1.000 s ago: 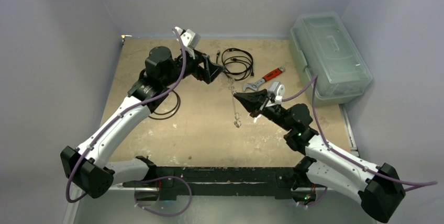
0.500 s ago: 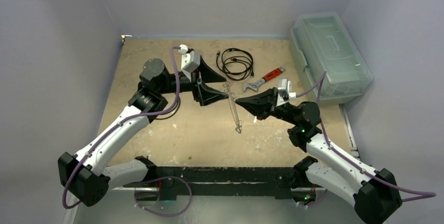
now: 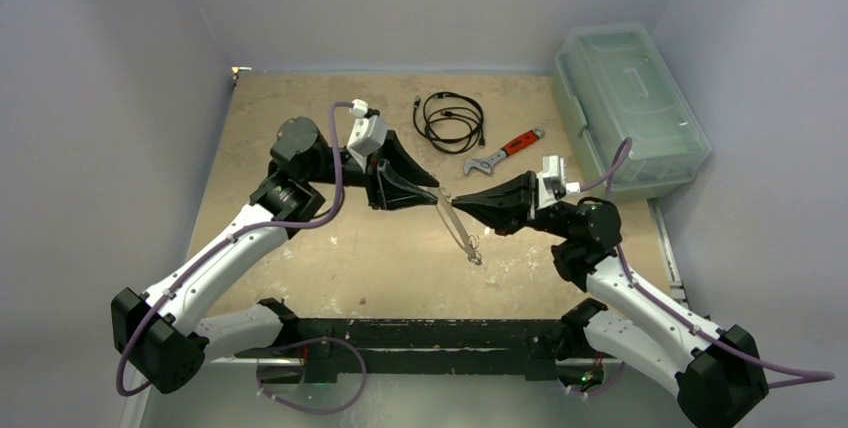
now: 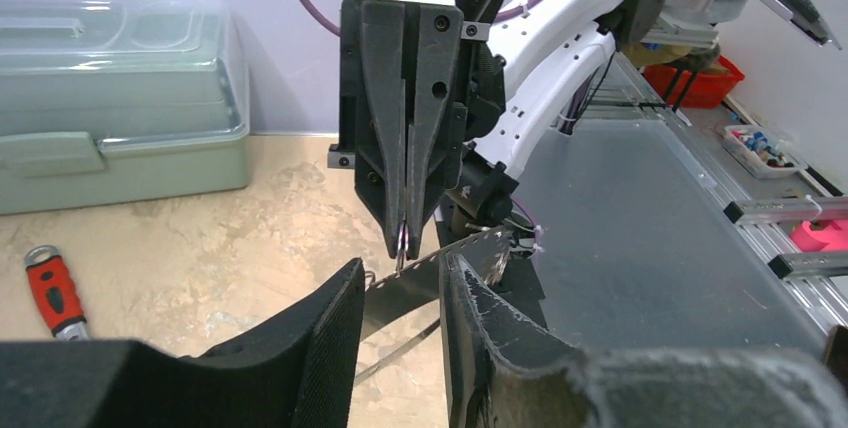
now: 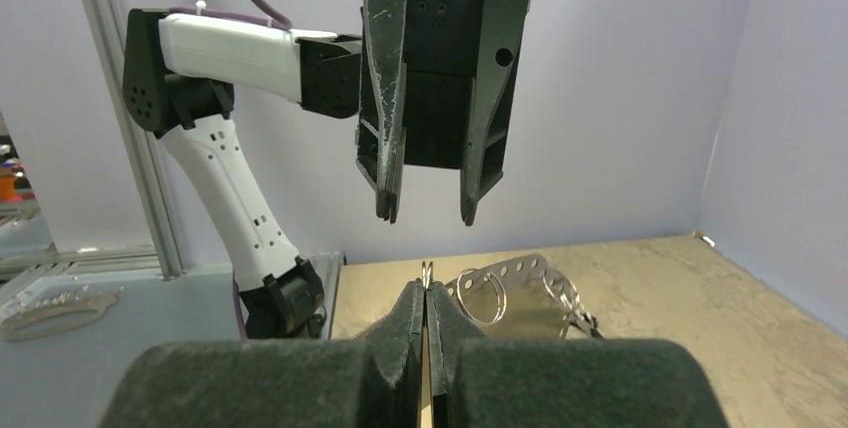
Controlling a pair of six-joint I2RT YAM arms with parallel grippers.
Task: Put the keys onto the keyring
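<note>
The keyring (image 3: 462,233) hangs over the mat as a thin silvery line. Up close it is a perforated metal band (image 5: 525,298) carrying wire rings. My right gripper (image 3: 447,202) is shut on one upright wire ring (image 5: 427,270) at its fingertips. My left gripper (image 3: 436,189) faces it tip to tip, jaws apart. In the left wrist view the band (image 4: 482,245) crosses the gap between my left gripper's (image 4: 398,278) black fingers, with daylight on both sides. I cannot make out the keys in any view.
A coiled black cable (image 3: 452,120) and a red-handled wrench (image 3: 505,151) lie on the mat behind the grippers. A clear lidded box (image 3: 630,108) stands at the right edge. Another dark cable (image 3: 320,210) loops under my left forearm.
My left gripper swung down and right to meet the right gripper, and its jaws narrowed. The right gripper shifted slightly, and the hanging keyring swung toward the lower right.
</note>
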